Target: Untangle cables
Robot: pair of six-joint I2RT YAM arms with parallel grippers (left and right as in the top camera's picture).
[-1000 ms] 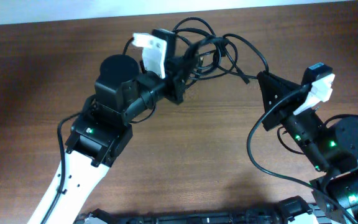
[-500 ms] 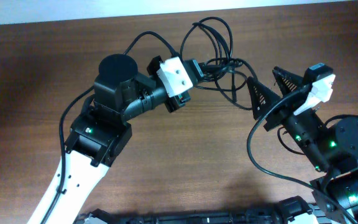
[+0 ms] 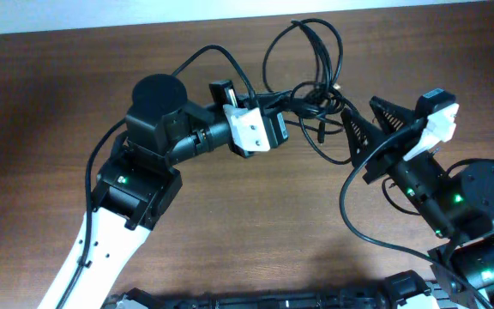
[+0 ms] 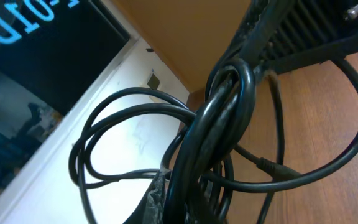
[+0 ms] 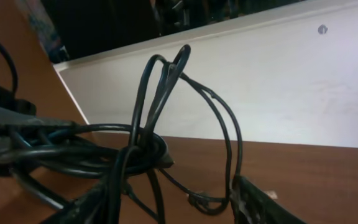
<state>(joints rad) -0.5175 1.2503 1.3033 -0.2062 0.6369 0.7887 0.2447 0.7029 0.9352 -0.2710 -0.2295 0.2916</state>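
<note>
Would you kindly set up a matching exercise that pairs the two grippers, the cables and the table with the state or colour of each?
Column one:
1. left gripper
2. right gripper
3. cables
4. table

Column two:
A. brown wood
B. jaws spread apart, next to the tangle
C. closed on the tangle
D. black, bunched in a knot with loose loops

Pairs: 1-C, 2-B, 3-D, 4-A
</note>
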